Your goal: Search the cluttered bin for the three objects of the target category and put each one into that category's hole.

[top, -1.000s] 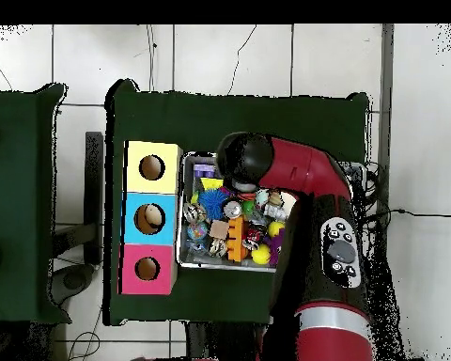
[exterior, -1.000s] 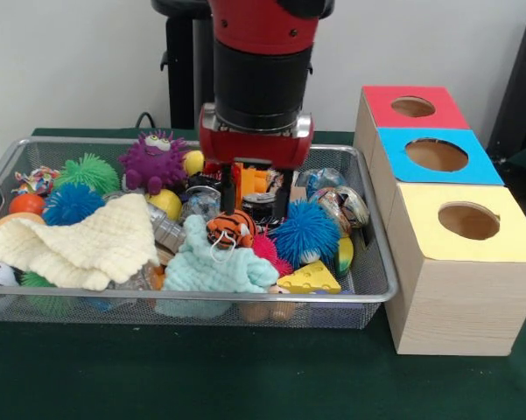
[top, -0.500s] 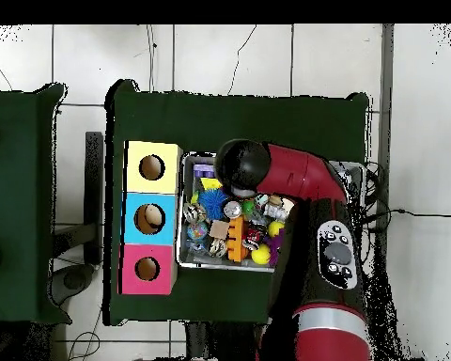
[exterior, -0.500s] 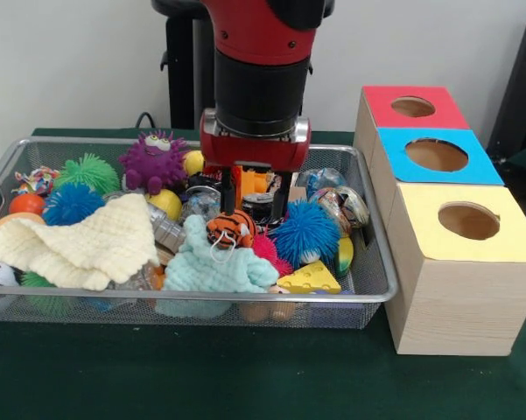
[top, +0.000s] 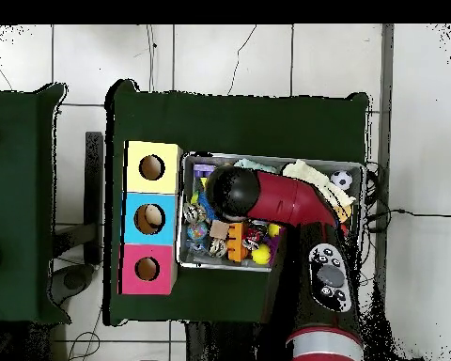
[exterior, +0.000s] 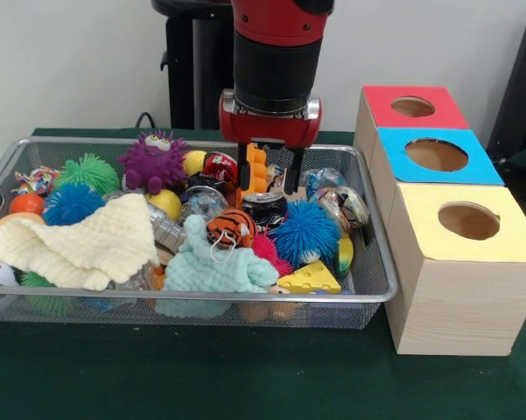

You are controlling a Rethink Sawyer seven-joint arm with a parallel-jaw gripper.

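- Bin: a wire-mesh tray on the green tabletop, packed with toys; which category is wanted cannot be told from the task or the views, so the three targets stay unidentified.
- Jaws: they hang over the middle rear of the bin, fingers apart, with nothing visibly clamped between them.
- An orange block toy sits between and just behind the fingers; whether they touch it cannot be told.
- Directly below the jaws lies a dark can-like object; in front of it, a tiger-striped toy on a mint cloth, with a blue spiky ball off to one side of them.
- Further to the other side: a purple fuzzy monster and a cream cloth.
- Holes: the red box, blue box and yellow box stand beside the bin, well off to the side of the jaws; nothing is seen in any hole.
- Progress, as I judge it: searching or a first pick; no sorted item is evident, so all three placements seem left.
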